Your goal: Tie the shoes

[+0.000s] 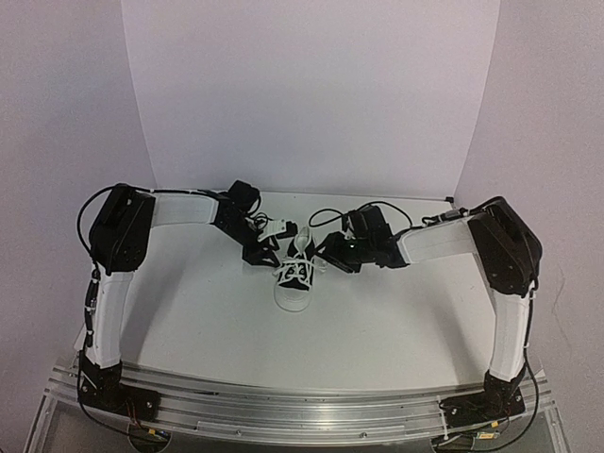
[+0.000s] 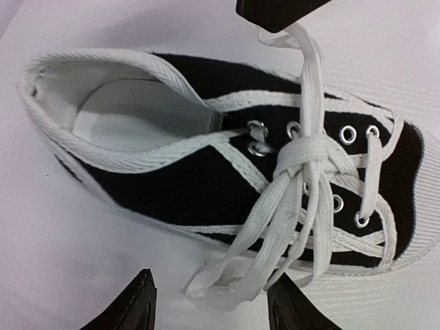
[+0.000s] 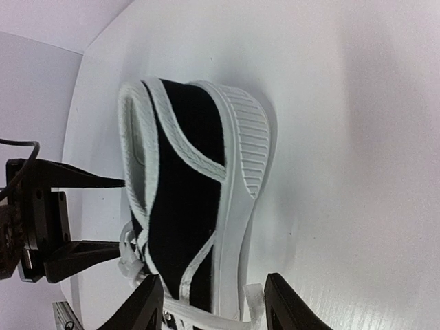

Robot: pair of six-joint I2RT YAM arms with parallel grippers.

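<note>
The black sneaker (image 1: 294, 274) with white toe cap stands mid-table, toe toward the arm bases. In the left wrist view it (image 2: 172, 172) lies across the frame, its white laces (image 2: 309, 155) crossed in a knot over the eyelets. Two lace loops (image 2: 234, 275) hang down onto the table between the fingers of my open left gripper (image 2: 213, 306), which sits just left of the shoe (image 1: 262, 249). My right gripper (image 3: 216, 309) is open at the shoe's right side (image 1: 330, 255). The sole (image 3: 237, 206) and a lace strand (image 3: 253, 302) lie between its fingers.
The white table (image 1: 377, 321) is backed by white walls. A black cable (image 1: 326, 215) lies behind the shoe near the right arm. The left gripper's fingers (image 3: 69, 213) show in the right wrist view, beyond the shoe.
</note>
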